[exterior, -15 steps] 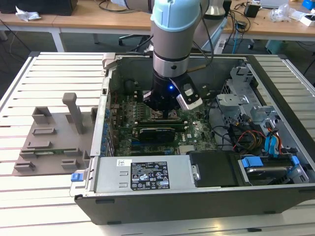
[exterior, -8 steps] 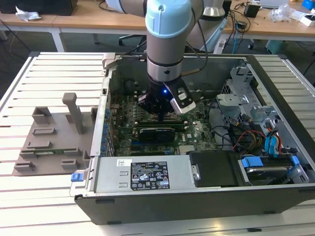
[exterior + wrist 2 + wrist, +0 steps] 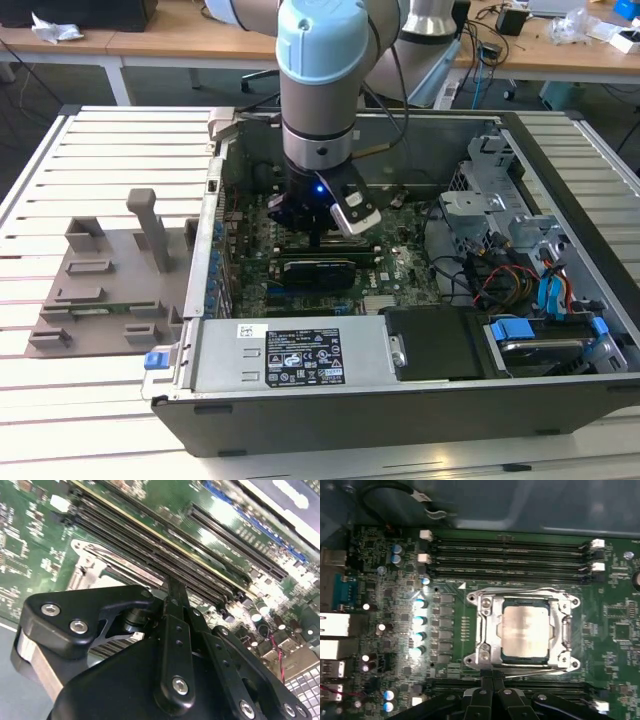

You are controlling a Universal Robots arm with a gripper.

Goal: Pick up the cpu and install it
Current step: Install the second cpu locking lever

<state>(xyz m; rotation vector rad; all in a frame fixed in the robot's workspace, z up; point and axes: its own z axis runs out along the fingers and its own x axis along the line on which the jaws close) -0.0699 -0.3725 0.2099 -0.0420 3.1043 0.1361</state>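
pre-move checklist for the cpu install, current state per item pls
1. Silvery-grey square cpu seated inside the metal socket frame: ok, it lies flat and square within it in the first wrist view.
2. Frame closed over the chip: ok, as far as the first wrist view shows.
3. Black gripper clear of the chip: ok, its tips sit at the frame's edge, beside the cpu.
4. Gripper empty: ok.
5. Long black memory slots beside the socket undisturbed: ok.
6. Arm inside the open grey computer case, clear of its walls: ok in the exterior view.
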